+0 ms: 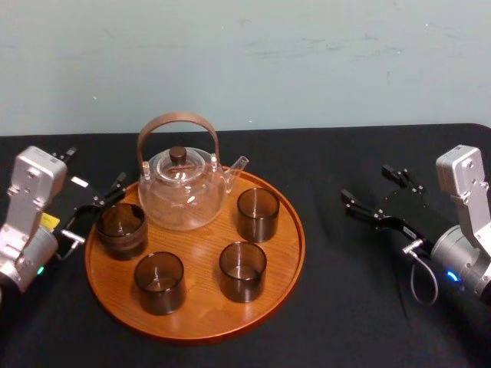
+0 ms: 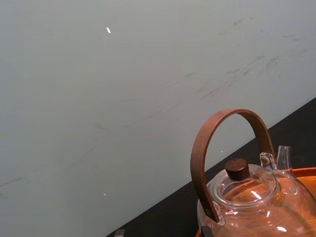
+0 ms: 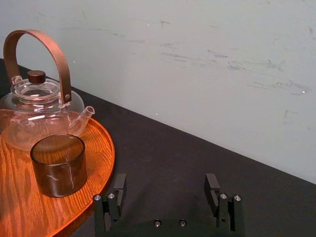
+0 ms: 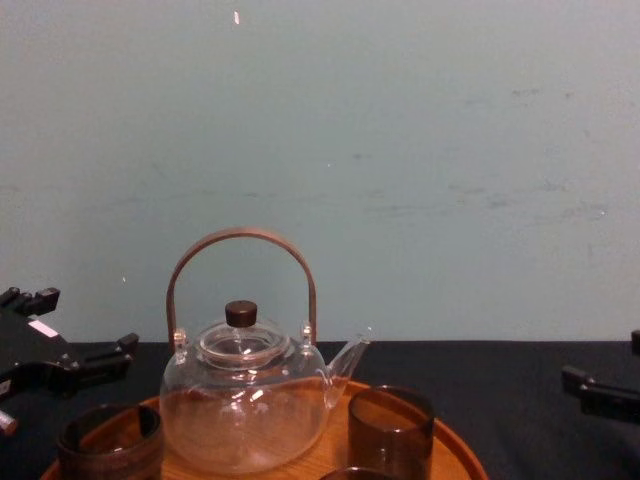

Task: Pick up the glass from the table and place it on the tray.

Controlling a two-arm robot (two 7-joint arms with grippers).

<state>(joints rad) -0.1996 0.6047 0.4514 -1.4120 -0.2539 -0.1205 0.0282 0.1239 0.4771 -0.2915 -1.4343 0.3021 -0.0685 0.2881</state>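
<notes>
The round wooden tray (image 1: 196,318) holds a glass teapot (image 1: 182,192) and several dark smoked glasses. One glass (image 1: 121,228) stands on the tray just inside its left rim. My left gripper (image 1: 96,213) is open at that rim, its fingertips beside and slightly above this glass (image 4: 110,445) and apart from it. My right gripper (image 1: 367,184) hovers open and empty over the black cloth to the right of the tray; from the right wrist, its fingers (image 3: 118,186) spread wide beside the tray (image 3: 29,212) and a glass (image 3: 58,164).
The black tablecloth (image 1: 360,307) runs back to a pale wall. The teapot's tall wooden handle (image 2: 227,123) rises at the tray's back. Other glasses stand at the tray's back right (image 1: 257,214), front right (image 1: 242,271) and front left (image 1: 159,282).
</notes>
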